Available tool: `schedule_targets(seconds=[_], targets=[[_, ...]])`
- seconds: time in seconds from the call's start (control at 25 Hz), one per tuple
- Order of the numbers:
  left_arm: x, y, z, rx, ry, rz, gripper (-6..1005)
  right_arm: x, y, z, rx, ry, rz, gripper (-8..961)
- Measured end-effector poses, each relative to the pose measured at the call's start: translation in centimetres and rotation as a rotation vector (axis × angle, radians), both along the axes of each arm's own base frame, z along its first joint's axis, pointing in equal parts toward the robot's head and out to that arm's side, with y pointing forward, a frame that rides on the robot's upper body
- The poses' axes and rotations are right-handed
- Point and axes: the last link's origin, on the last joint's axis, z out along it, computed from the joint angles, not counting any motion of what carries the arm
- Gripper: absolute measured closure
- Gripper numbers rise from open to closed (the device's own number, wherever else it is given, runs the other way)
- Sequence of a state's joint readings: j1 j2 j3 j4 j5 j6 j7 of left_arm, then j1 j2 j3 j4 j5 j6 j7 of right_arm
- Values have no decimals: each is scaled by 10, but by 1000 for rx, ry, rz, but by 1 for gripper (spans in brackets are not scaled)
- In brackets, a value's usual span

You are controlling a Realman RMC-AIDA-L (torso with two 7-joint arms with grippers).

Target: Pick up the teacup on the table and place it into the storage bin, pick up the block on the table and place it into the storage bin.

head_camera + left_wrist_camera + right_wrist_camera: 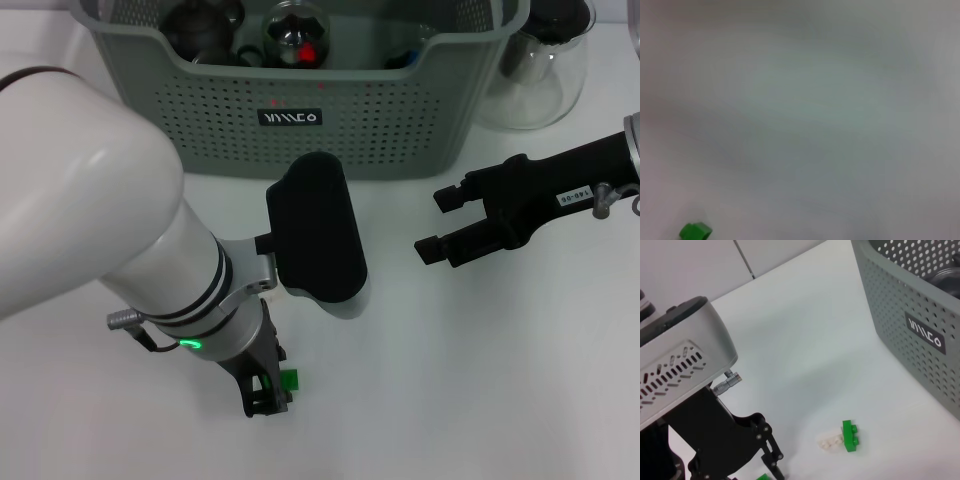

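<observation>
Flagging the main point: the green block (289, 379) lies on the table (480, 400) between the left gripper's open jaws. That gripper is partly open and closing. As it closes from here, it will probably grip the block. The left wrist view catches the block only at its frame edge.

Second point: the right wrist view shows a second green block clipped to a white piece (844, 437), nearer the storage bin (300, 140). The left arm hides it from the head view, so don't confuse the two.

The right gripper (437, 222) hovers wide open and empty, right of centre, near the glass jug (540, 70). Watch that when you swing it.

The bin holds a dark rounded vessel (200, 25), possibly the teacup, a clear glass piece with red inside (297, 35), and other dark items I can't identify. I see no teacup on the table.
</observation>
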State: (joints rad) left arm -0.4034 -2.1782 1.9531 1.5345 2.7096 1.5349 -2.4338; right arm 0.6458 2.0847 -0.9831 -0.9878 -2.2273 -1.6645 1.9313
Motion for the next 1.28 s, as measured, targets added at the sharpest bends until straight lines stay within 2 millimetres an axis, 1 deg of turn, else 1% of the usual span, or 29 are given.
schedule_targets(seconds=[0.12, 0.32, 0.84, 1.08, 1.28], targets=[[-2, 1, -1, 2, 3, 4, 493, 0, 0, 0, 2, 0, 1, 39], [-4, 1, -2, 3, 3, 8, 589, 0, 1, 0, 4, -1, 1, 39], [-5, 0, -3, -1, 5, 13, 587, 0, 0, 0, 3, -2, 0, 39], [-6, 1, -3, 2, 6, 12, 706, 0, 1, 0, 5, -1, 0, 39], [-7, 1, -4, 2, 8, 14, 764, 0, 0, -1, 5, 0, -1, 39]])
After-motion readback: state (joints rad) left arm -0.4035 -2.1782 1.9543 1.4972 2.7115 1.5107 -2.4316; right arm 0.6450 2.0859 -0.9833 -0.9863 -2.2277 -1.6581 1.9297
